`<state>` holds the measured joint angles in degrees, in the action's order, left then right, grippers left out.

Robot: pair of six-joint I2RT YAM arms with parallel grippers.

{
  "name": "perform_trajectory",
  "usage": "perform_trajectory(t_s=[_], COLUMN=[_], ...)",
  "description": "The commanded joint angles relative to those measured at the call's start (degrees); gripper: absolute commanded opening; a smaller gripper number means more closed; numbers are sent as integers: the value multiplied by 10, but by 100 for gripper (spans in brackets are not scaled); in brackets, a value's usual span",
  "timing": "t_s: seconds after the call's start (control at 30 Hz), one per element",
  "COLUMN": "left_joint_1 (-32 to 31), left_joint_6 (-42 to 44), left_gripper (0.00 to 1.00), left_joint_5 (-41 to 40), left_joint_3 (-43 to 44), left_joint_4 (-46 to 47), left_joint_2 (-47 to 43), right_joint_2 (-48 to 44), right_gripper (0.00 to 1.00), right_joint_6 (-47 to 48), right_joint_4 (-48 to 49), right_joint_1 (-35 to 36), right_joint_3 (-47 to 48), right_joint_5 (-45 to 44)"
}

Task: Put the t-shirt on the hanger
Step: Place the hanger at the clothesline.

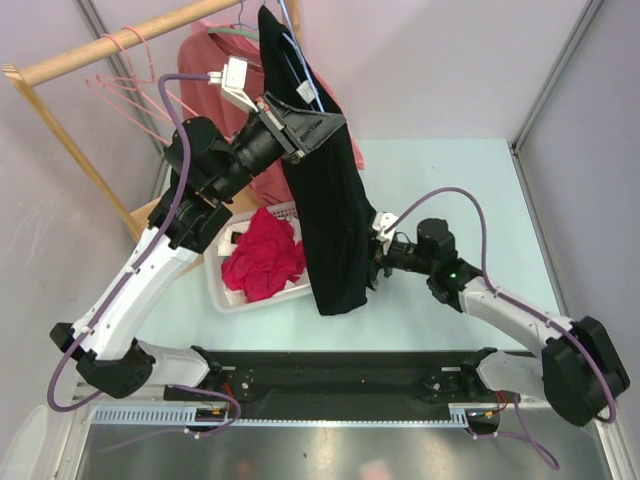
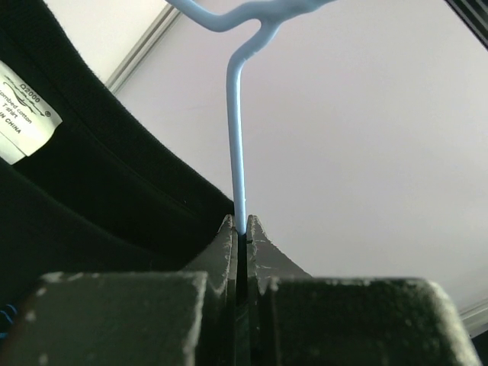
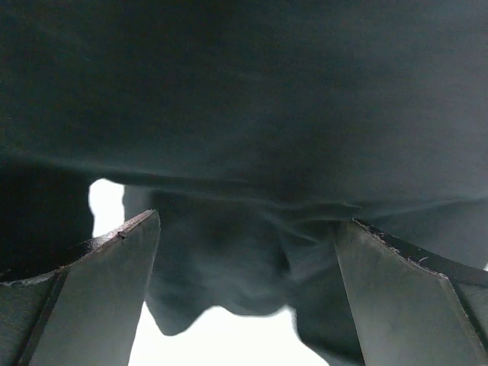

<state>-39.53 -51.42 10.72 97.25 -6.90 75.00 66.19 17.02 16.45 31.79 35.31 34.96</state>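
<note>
The black cloth t-shirt (image 1: 335,200) hangs as one long drape from the thin light-blue wire hanger (image 2: 238,137). Its long axis runs from the neck, held high, down to the hem near the pale bench (image 1: 450,180). The left gripper (image 2: 239,226) has its fingers pressed together on one of the hanger's long side wires. In the left wrist view the shirt's collar and label sit just to the left of that grip. The right gripper (image 3: 248,229) is low beside the hem with its fingers spread wide. Bunched black cloth lies straight ahead of them and partly between them, though I cannot tell whether it touches either one. The right arm is the nearer one to the hem, so any tug to settle the shirt looks like its job.
</note>
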Motion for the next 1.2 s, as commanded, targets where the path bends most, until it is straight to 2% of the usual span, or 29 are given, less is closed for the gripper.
perform_trajectory(t_s=[0.0, 0.1, 0.13, 0.17, 0.2, 0.23, 0.3, 0.33, 0.67, 0.9, 0.97, 1.0, 1.1, 1.17], left_joint_1=[1, 1, 1, 2, 5, 8, 18, 22, 88, 154, 177, 183, 204, 215], left_joint_6=[49, 55, 55, 54, 52, 48, 40, 33, -15, -30, -36, -43, -48, -53], left_gripper=[0, 0, 0, 0, 0, 0, 0, 0, 0, 1, 0, 0, 0, 0], left_joint_5=[-18, -32, -42, -50, -56, -68, -78, -79, -78, -63, -54, -49, -41, -39], left_joint_3=[64, 80, 82, 83, 80, 71, 58, 49, 18, 69, 84, 102, 146, 160], left_joint_4=[74, 73, 73, 55, 46, 43, 43, 45, 50, 61, 67, 67, 67, 93], left_joint_2=[-3, 1, 1, 1, 0, -2, -6, -6, 27, 93, 121, 131, 174, 188], right_joint_2=[25, 55, 70, 77, 82, 89, 92, 93, 82, 82, 81, 79, 72, 63], right_gripper=[100, 100, 97, 78, 64, 35, 4, 0, 0, 1, 18, 36, 62, 71], right_joint_6=[-34, -59, -66, -73, -84, -90, -108, -128, -198, -194, -193, -192, -196, -193], right_joint_4=[82, 108, 110, 111, 110, 102, 94, 77, 39, 24, 10, -2, -20, -32], right_joint_1=[65, 95, 100, 100, 100, 97, 81, 79, 51, 49, 47, 44, 35, 27], right_joint_3=[47, 71, 78, 85, 93, 106, 121, 138, 213, 223, 226, 229, 230, 230], right_joint_5=[-9, -30, -38, -58, -68, -72, -81, -88, -71, -68, -73, -74, -80, -83])
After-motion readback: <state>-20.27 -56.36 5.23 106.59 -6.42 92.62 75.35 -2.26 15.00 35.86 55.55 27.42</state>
